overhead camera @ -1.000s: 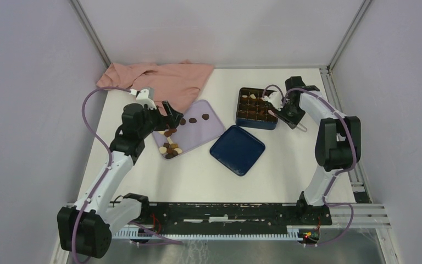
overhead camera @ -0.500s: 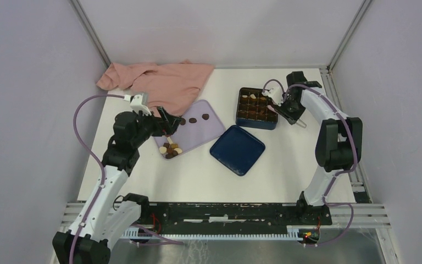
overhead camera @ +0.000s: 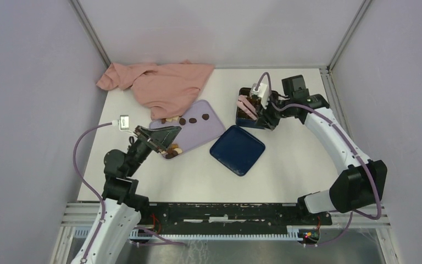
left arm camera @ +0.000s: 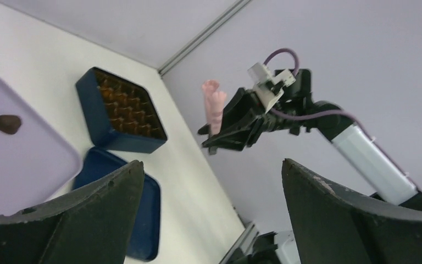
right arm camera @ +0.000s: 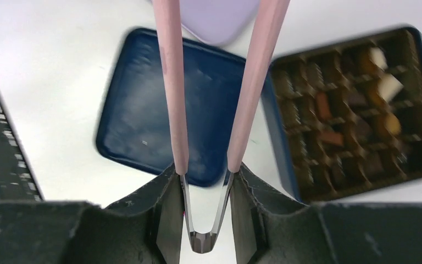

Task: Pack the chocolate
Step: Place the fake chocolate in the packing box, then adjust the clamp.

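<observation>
Several small brown and cream chocolate pieces [overhead camera: 171, 148] lie on the lilac tray [overhead camera: 206, 129]; one dark piece [left arm camera: 6, 124] shows in the left wrist view. More chocolate [right arm camera: 324, 104] sits in the grid of the dark blue box [right arm camera: 277, 143], which also shows from above [overhead camera: 255, 125]. My right gripper [right arm camera: 203, 170] is shut on pink tongs [right arm camera: 173, 82], whose arms stand apart and reach over the box's left part; their tips show above its left edge. My left gripper [left arm camera: 211, 162] is open and empty, tilted up above the tray's near end [overhead camera: 162, 136].
The blue lid [overhead camera: 237, 149] lies flat, upside up, in front of the box. A pink cloth [overhead camera: 159, 82] is crumpled at the back left, touching the tray's far edge. Grey walls close in the table on three sides.
My right arm swung the tongs from the box's right side to above its left edge. My left arm pulled back toward the near left and tilted upward, still open.
</observation>
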### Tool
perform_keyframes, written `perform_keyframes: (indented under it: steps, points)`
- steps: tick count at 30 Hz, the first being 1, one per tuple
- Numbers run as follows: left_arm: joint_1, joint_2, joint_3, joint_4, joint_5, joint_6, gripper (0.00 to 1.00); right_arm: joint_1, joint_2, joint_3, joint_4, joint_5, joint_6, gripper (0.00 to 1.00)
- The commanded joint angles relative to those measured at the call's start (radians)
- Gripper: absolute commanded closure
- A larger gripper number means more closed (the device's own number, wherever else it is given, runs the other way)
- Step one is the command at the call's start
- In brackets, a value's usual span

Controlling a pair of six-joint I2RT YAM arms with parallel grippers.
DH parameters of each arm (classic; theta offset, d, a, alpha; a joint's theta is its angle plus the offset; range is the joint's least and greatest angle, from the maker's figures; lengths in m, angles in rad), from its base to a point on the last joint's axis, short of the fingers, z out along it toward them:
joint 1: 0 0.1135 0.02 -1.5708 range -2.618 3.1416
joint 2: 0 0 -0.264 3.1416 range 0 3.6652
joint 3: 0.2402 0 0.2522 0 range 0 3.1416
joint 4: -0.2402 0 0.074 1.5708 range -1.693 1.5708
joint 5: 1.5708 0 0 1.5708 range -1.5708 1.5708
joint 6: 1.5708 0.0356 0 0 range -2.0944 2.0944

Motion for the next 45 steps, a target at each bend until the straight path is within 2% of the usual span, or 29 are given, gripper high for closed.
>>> perform_keyframes:
  steps: [1, 6, 11, 14, 19, 25, 32, 38, 45]
  points:
    - [-0.031, 0.002, -0.008, 0.131, -0.056, -0.155, 0.00, 0.045, -0.046, -0.055, 0.144, -0.223, 0.090, 0.63]
    - [-0.149, 0.077, -0.003, 0.165, -0.136, -0.106, 0.01, 0.067, -0.050, -0.104, 0.274, -0.315, 0.176, 0.63]
    - [-0.358, 0.169, 0.058, 0.166, -0.372, 0.059, 0.02, 0.071, -0.007, -0.160, 0.372, -0.411, 0.247, 0.63]
    - [-0.457, 0.263, 0.115, 0.144, -0.484, 0.119, 0.03, 0.077, -0.001, -0.209, 0.407, -0.384, 0.251, 0.63]
    - [-0.551, 0.411, 0.219, 0.037, -0.619, 0.163, 0.04, 0.083, 0.014, -0.236, 0.426, -0.389, 0.256, 0.63]
    - [-0.603, 0.526, 0.295, 0.056, -0.639, 0.200, 0.04, 0.114, -0.003, -0.272, 0.460, -0.381, 0.275, 0.63]
    - [-0.644, 0.667, 0.372, 0.073, -0.672, 0.175, 0.04, 0.154, -0.001, -0.287, 0.480, -0.378, 0.291, 0.62]
    - [-0.679, 0.763, 0.447, -0.033, -0.822, 0.067, 0.05, 0.164, -0.015, -0.288, 0.503, -0.380, 0.321, 0.63]
    - [-0.763, 0.848, 0.497, -0.045, -0.998, 0.048, 0.24, 0.173, -0.032, -0.299, 0.522, -0.373, 0.345, 0.63]
